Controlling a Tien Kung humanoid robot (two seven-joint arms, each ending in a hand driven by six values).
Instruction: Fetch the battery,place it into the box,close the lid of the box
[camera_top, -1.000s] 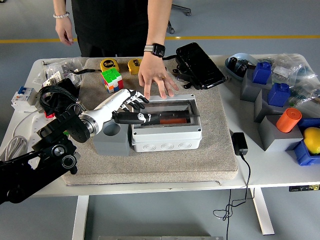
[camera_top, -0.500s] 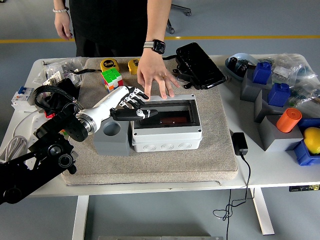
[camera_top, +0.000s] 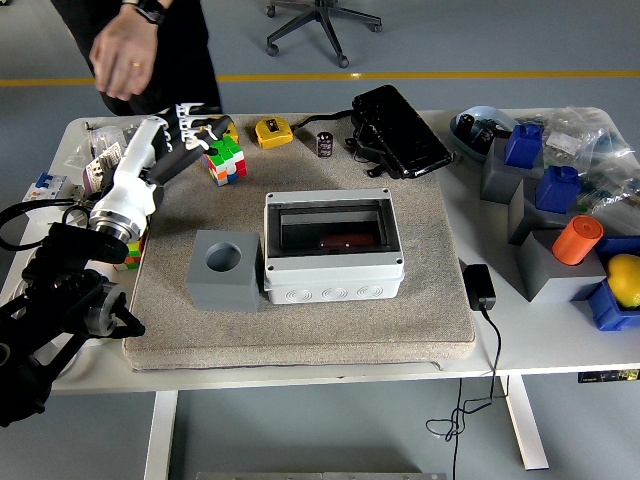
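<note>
So my left hand (camera_top: 190, 125) is up at the far left of the bench (camera_top: 520, 330), fingers (camera_top: 180, 160) loosely spread and holding nothing, right by the colour cube (camera_top: 226, 160). The grey box (camera_top: 333, 247) sits mid-mat with its lid shut and something dark red showing through the window, can't tell if that's the battery. A person's hand (camera_top: 128, 57) hangs over the far left corner.

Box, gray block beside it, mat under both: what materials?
Box: looks like light gray molded plastic, matte, with round knockouts on its front wall. Gray block: probably plastic or printed, uniform matte, one round hole. Mat: looks like beige felt or foam, fuzzy with soft edges.
</note>
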